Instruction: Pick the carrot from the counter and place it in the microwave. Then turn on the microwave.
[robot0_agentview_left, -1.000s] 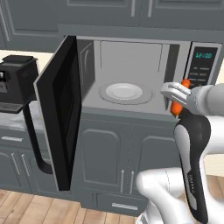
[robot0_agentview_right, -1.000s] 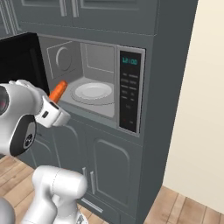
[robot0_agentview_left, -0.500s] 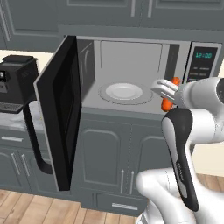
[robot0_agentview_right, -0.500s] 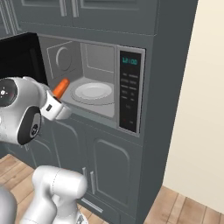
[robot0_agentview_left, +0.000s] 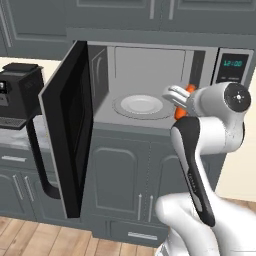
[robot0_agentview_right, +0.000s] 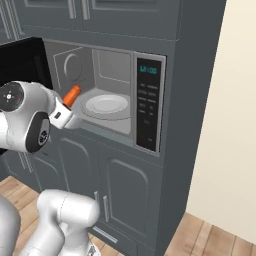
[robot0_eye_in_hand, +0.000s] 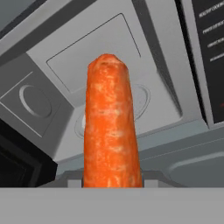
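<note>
Item, task roughly half done: we have the carrot (robot0_agentview_right: 71, 95) lifted, our hand (robot0_agentview_right: 66, 111) part-closed around it at the open microwave (robot0_agentview_left: 150, 65) mouth, near its plate (robot0_agentview_left: 141, 105); placing, door-closing and switching-on remain.

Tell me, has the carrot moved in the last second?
Yes. The carrot, held in the gripper, has moved toward the open microwave, closer to the white plate inside.

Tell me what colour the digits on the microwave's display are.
Cyan, on a black panel. The display of the microwave shows best in the right base view.
</note>
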